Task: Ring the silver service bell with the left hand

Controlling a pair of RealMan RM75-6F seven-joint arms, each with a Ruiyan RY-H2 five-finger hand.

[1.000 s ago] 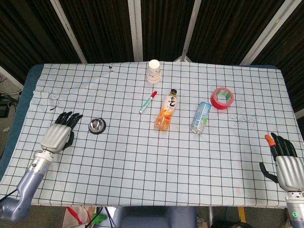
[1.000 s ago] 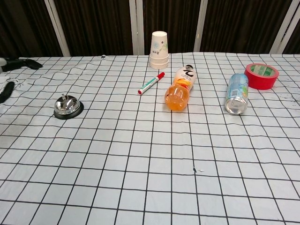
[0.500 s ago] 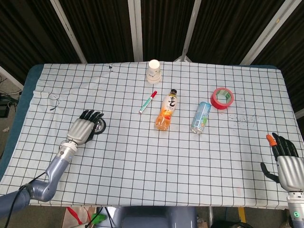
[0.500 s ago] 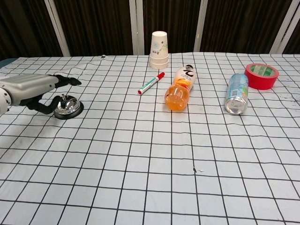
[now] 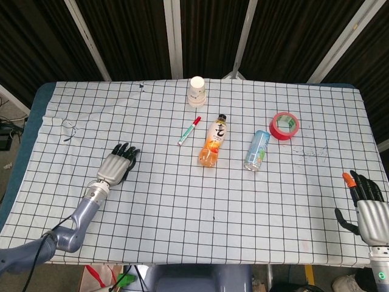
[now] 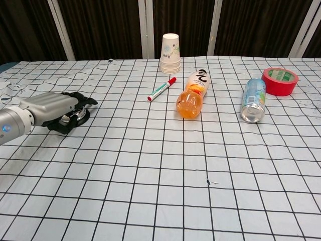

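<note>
- We see the left hand [image 5: 117, 164] lying palm-down over the silver service bell [image 6: 71, 117] at the table's 9 o'clock side; its dark fingers [image 6: 84, 99] are stretched out side by side past the bell's top, gripping nothing.
- From the head view the bell is fully hidden beneath that hand; the chest view shows only a sliver of chrome dome and black base under the palm.
- Whether the palm actually presses the bell's button we cannot tell, since the hand covers it.
- The right hand [image 5: 366, 207] rests at the table's 4 o'clock corner, fingers slightly apart and holding nothing, one fingertip orange.
- A stack of paper cups [image 6: 170, 46] stands upright at 12 o'clock.
- A red-capped marker [image 6: 161, 89] lies just toward 7 o'clock of the cups.
- An orange juice bottle [image 6: 193, 94] lies on its side near the centre, black cap pointing to 12 o'clock.
- A light-blue drink can [image 6: 253, 99] lies on its side at the bottle's 3 o'clock.
- A roll of red tape [image 6: 279, 81] lies flat toward 2 o'clock of the can.
- All of it sits on a white tablecloth [image 5: 182, 213] with a black grid.
</note>
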